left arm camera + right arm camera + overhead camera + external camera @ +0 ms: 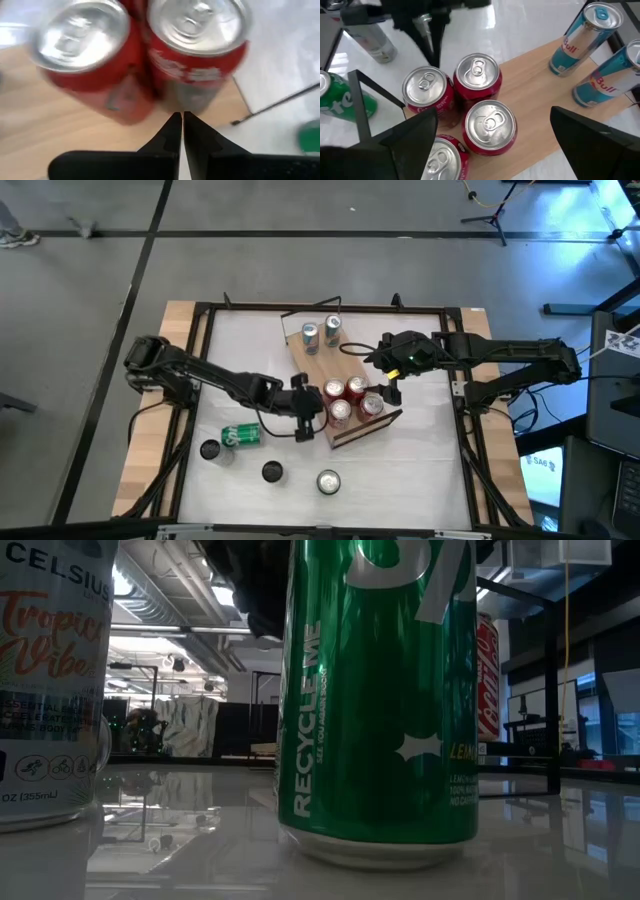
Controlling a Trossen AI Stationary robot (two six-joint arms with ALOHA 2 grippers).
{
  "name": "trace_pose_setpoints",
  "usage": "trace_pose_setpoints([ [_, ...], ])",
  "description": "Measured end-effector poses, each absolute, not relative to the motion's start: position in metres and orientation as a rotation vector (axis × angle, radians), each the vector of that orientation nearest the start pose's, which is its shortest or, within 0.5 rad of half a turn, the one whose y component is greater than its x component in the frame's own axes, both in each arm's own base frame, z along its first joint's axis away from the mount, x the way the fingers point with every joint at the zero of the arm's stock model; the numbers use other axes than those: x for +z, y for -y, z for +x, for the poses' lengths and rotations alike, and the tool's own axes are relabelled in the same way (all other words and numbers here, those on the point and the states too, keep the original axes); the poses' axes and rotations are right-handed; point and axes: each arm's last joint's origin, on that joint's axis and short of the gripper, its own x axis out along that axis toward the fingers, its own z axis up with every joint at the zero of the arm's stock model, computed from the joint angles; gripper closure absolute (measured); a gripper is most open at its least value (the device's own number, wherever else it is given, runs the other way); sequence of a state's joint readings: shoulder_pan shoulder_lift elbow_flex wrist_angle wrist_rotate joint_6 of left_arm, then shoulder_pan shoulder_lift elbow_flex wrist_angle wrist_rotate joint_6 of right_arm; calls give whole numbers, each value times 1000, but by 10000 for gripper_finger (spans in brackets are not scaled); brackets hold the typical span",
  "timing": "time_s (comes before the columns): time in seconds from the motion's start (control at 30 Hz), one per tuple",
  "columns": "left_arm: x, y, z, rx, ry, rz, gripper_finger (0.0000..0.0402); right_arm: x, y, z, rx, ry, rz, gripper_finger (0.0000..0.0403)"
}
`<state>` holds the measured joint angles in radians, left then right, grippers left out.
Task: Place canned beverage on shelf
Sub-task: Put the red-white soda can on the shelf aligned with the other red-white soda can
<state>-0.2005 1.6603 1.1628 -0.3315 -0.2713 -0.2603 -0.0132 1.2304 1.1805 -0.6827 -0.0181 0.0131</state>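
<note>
on the white tabletop (400,470) the shelf (312,368) lies slantwise, with four red cans (346,400) clustered at its nearer end and two slim blue cans (320,332) at the far end. the left claw (312,405) is clenched on nothing, its tips just beside the red cans, while the right claw (388,390) hangs released over the same cluster, its fingers spread wide and gripping nothing. off the shelf, a green can (241,436) lies on its side near the left arm, and three more cans stand along the tabletop's near edge.
</note>
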Motion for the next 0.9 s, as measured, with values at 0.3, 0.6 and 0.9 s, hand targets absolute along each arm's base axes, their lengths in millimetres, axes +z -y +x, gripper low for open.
trace_pose_setpoints([
  [0.3, 244, 28, 336, 312, -822, 19, 393, 335, 3, 251, 0, -733, 24, 24],
  [0.6, 243, -10, 340, 371, -822, -27, 393, 335, 3, 251, 0, -733, 24, 24],
  [0.9, 246, -10, 344, 302, -772, -73, 393, 335, 3, 251, 0, -733, 24, 24],
])
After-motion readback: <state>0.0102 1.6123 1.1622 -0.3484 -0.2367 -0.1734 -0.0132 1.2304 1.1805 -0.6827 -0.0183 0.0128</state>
